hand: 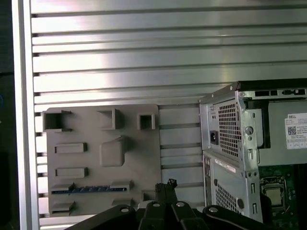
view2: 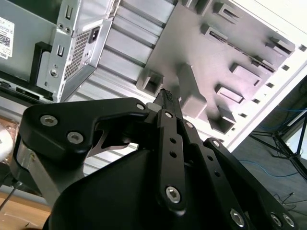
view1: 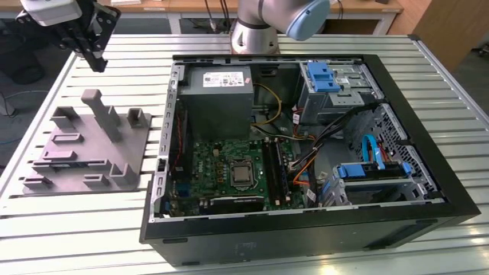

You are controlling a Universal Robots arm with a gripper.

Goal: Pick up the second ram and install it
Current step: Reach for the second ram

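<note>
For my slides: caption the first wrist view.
Shut gripper beside the gray fixture that holds the ram, with the open PC case alongside.

Silver arm (view1: 252, 35), blue cap (view1: 308, 16), black jaws

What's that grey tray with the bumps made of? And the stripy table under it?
The flat grey tray with raised blocks looks like matte plastic: dull, even colour, no shine. The silver slatted table looks like bare metal, probably aluminium: it gleams in bright streaks.
</note>
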